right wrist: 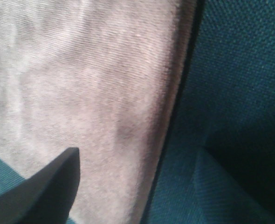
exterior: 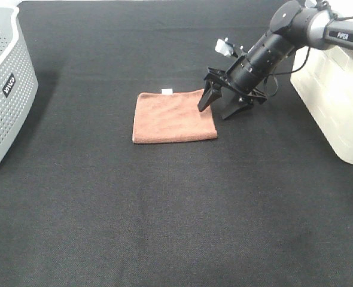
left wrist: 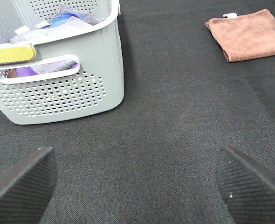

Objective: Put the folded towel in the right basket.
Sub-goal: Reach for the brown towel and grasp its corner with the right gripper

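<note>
Task barely begun, as far as I can judge; nothing lifted yet. My right claw [exterior: 214, 112] is down at the near edge of the rust-brown folded terry towel [exterior: 170, 116], jaws spread wide & holding nothing. One finger [right wrist: 49, 186] is over the fabric, the other off it over the black cloth tabletop [exterior: 164, 227], so the towel's edge runs between them. Whether the tips touch the cloth, I can't tell. The towel lies flat, with its white tag [exterior: 166, 91] near the middle of one edge.

The cream plastic basket [exterior: 338, 101], the target, stands behind the right claw on the arm's side, well apart from the towel; its inside isn't in view.

My left claw [left wrist: 137, 182] hangs wide & empty, w/ the grey perforated plastic basket [left wrist: 67, 88] near ahead of it, some clothes inside. The towel is farther off beyond.

Left to do, I reckon: close on the edge, get a firm pinch thru all layers, lift w/o unfolding, carry back to the cream basket & release; i.e. nearly everything.
</note>
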`<action>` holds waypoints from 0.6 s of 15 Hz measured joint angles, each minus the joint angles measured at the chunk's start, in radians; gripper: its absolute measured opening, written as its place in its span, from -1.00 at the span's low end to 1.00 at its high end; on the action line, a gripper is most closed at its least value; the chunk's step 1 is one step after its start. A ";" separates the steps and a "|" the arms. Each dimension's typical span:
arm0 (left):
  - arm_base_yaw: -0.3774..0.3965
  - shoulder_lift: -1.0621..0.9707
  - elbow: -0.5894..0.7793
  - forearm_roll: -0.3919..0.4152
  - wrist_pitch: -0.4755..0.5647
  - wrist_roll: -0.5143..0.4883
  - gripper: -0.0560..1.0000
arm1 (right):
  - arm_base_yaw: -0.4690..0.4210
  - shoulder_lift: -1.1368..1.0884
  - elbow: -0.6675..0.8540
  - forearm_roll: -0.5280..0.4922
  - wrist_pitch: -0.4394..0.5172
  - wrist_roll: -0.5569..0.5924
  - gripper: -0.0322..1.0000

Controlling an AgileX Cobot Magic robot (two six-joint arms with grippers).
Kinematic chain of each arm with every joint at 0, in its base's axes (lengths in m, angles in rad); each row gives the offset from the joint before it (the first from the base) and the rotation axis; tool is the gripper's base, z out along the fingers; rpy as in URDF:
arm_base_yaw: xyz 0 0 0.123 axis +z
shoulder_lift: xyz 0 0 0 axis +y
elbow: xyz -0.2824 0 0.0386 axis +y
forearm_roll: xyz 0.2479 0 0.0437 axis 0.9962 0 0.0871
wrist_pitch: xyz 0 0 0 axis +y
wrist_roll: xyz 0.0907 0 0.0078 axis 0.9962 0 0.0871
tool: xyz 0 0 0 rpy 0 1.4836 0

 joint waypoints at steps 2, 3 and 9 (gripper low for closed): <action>0.000 0.000 0.000 0.000 0.000 0.000 0.77 | 0.002 0.010 -0.002 0.020 -0.004 -0.014 0.34; 0.000 0.000 0.000 0.000 0.000 0.000 0.77 | 0.009 0.013 -0.004 0.027 -0.005 -0.026 0.33; 0.000 0.000 0.000 0.000 0.000 0.000 0.77 | 0.035 0.022 -0.004 0.045 -0.044 -0.042 -0.51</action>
